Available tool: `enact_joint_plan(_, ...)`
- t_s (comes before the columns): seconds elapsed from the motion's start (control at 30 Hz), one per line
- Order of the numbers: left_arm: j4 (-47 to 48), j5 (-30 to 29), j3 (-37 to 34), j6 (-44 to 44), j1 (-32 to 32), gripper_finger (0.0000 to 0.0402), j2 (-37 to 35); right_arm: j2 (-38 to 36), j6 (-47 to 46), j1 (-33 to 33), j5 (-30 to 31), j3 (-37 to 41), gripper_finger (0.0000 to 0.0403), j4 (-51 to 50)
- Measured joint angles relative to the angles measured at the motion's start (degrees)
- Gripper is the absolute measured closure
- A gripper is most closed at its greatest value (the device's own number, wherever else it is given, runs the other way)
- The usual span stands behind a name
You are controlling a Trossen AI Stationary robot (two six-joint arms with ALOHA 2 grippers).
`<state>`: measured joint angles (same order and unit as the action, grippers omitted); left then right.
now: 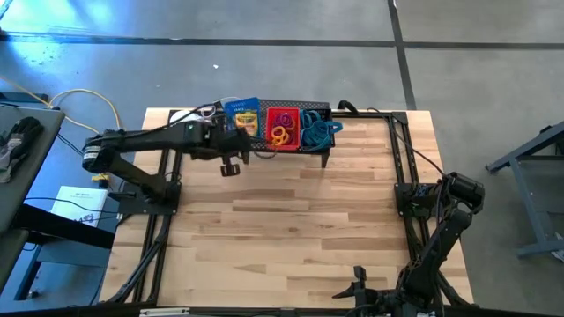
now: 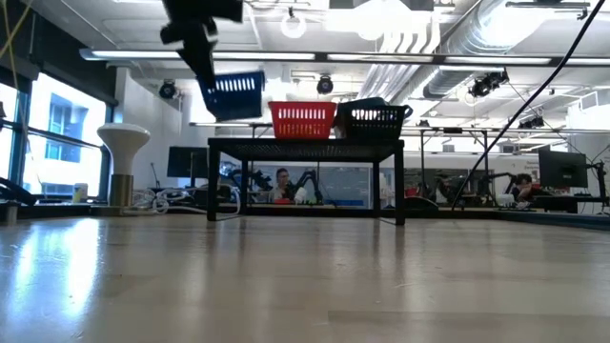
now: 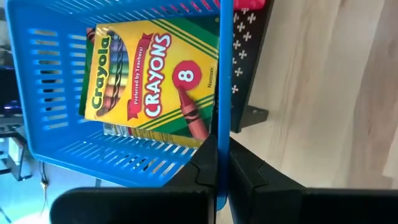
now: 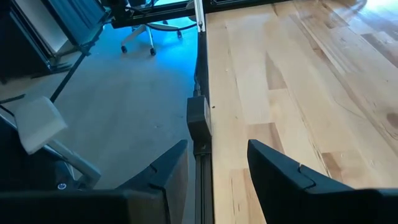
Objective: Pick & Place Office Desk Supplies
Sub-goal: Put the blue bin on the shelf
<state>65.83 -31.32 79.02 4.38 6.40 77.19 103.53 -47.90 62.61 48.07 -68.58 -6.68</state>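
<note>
High view, left arm: reaches right toward the far black mesh rack (image 1: 319, 141).
Left gripper (image 3: 217, 177): clamped on the blue bin (image 3: 56, 74) rim, lifted and tilted.
Crayon boxes (image 3: 152, 74): in that bin; "Crayola CRAYONS 8, Nontoxic".
Right gripper (image 4: 214, 165): half-spread, empty, near front edge.

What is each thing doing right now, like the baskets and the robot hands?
Left gripper: shut on the blue bin's rim.
Blue bin: lifted, tilted, holding crayon boxes.
Red bin: on the black mesh rack, holding rings.
Black bin: on the rack, holding bluish cords.
Right gripper: open, empty.
</note>
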Motion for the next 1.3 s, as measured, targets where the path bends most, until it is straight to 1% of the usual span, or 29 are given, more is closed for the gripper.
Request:
enact_joint_plan(0.1,-0.8,1.4,0.0,3.2,2.4,0.0396,2.3,0.0,-0.3,0.0,0.0,0.0,0.0251,0.0)
enact_joint_plan(0.23,-0.8,1.2,0.0,6.0,4.0,0.0396,5.2,0.0,-0.5,0.0,0.0,0.0,0.0251,0.0)
enact_joint_plan(0.4,-2.2,1.3,0.0,7.1,4.4,0.0396,7.9,0.0,-0.6,0.0,0.0,0.0,0.0251,0.0)
enact_joint_plan(0.63,-3.9,1.1,0.0,13.0,4.2,0.0396,9.0,0.0,-0.6,0.0,0.0,0.0,0.0251,0.0)
enact_joint_plan(1.17,-4.2,0.9,0.0,13.3,4.2,0.0396,8.7,0.1,-0.6,0.0,0.0,0.0,0.0251,0.0)
enact_joint_plan(1.3,-4.2,0.1,-0.1,12.4,4.2,0.0385,8.4,0.1,-0.6,0.0,0.0,0.0,0.0251,0.0)
